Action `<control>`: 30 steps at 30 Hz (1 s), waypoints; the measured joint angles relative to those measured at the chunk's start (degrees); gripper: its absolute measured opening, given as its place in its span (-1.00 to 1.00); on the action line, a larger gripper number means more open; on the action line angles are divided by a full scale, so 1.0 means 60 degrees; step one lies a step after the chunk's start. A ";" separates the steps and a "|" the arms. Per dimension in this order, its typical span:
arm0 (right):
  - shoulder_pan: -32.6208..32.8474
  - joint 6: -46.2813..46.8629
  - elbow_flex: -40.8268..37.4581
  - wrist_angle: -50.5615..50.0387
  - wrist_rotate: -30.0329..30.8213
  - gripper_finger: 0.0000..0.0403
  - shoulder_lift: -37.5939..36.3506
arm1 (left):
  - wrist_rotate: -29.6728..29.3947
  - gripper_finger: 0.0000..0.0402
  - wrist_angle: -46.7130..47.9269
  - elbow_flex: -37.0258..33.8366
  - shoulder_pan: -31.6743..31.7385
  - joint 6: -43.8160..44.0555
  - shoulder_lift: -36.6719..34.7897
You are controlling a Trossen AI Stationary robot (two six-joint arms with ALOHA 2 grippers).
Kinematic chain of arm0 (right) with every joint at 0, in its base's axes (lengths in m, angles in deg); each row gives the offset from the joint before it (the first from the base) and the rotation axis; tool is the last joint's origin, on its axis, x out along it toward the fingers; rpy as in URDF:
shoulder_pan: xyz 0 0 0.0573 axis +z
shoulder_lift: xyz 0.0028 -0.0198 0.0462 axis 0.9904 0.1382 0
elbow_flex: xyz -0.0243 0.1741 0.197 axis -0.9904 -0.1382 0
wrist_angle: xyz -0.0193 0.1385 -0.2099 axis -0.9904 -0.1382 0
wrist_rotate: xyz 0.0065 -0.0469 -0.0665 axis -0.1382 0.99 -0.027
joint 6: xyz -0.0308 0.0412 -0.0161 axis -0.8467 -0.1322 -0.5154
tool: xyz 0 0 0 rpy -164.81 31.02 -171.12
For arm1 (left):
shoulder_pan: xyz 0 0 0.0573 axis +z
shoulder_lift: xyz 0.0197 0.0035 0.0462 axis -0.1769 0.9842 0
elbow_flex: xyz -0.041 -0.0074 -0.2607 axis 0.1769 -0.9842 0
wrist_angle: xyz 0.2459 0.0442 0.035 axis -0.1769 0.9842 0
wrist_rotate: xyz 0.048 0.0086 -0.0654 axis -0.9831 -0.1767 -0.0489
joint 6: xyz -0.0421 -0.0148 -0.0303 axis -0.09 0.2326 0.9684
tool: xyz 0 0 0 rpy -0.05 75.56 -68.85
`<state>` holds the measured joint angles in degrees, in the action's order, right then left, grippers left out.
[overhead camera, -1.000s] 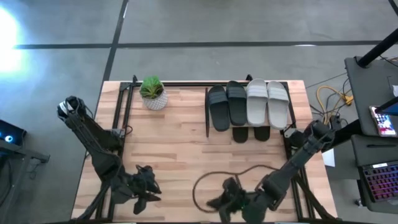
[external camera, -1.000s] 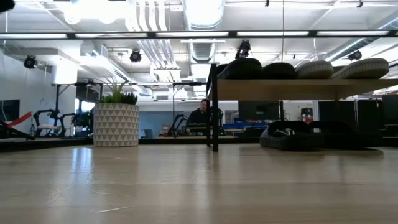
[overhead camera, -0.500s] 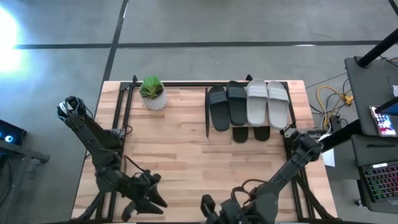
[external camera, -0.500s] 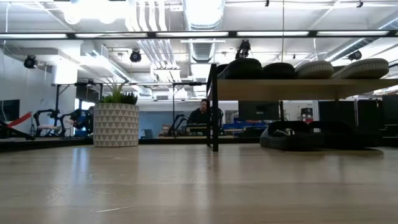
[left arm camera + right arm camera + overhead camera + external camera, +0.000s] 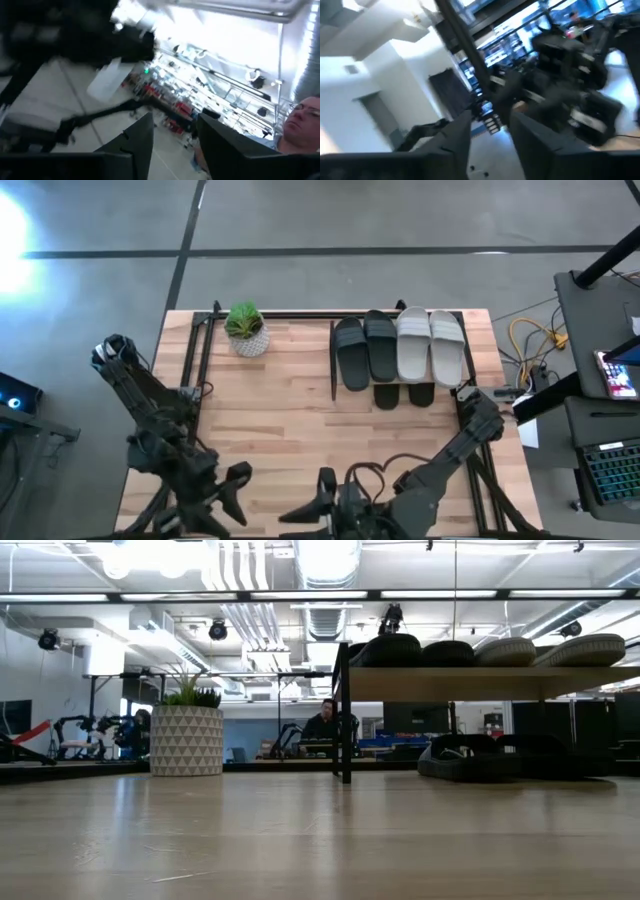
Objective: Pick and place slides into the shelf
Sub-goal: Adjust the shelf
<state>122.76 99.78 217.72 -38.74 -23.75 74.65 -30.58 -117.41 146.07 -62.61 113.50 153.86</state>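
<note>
Overhead only: both end effectors, left (image 5: 232, 492) and right (image 5: 318, 498), spread, empty, at pale wooden tabletop (image 5: 280, 420) near edge.

Low view only: two black slides (image 5: 480, 758) beneath wooden-topped black-framed shelf (image 5: 480, 682).

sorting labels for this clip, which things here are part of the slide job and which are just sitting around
Job: black slides and grey slides on the shelf; another black pair beneath it; left gripper and right gripper near the table's front edge.

Lying about: potted plant; laptop; cables.

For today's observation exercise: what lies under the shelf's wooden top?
Under the shelf lies a black pair of slides on the table. From above, the board covers all but their ends.
</note>
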 joint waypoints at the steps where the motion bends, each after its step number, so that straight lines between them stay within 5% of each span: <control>1: -0.0022 -0.0030 0.0117 -0.0066 0.0136 -0.35 0.0068 | 0.0023 -0.29 0.0000 0.0205 0.0000 -0.0286 0.0000; 12: -0.0338 -0.0580 0.1018 -0.0099 0.0668 0.24 0.0106 | 0.0657 -0.01 0.2434 0.1899 0.0004 -0.1964 -0.0306; 30: -0.0392 -0.1545 0.1082 0.0581 0.0467 0.28 -0.0142 | 0.2169 -0.01 0.3639 0.2050 0.0004 -0.1862 -0.1682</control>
<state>120.41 90.51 224.21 -35.26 -20.94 73.80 -17.57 -95.57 158.37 -62.59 102.33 143.76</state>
